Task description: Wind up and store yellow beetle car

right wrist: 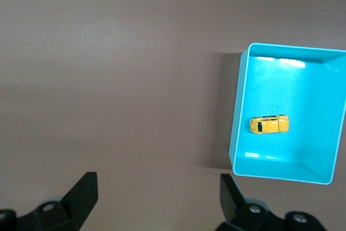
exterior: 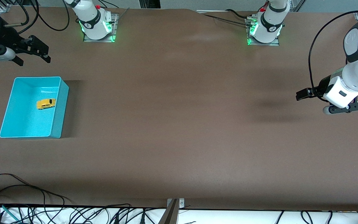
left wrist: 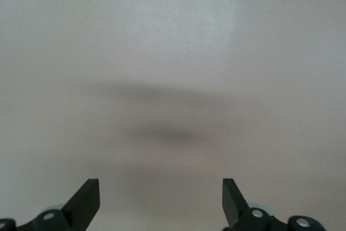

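Tiny yellow beetle-shaped toy car (exterior: 45,104) lying inside turquoise plastic bin (exterior: 58,105), middle-left of frame. Probably light, rigid, slick-shelled; best pinched across its flanks. Right end effector (exterior: 33,59) spread, upper left; left end effector (exterior: 345,108) spread, waiting, right edge.

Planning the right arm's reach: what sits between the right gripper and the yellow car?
Only the bin's wall. The yellow car lies inside it; the open right gripper hangs over bare table, per the front view.
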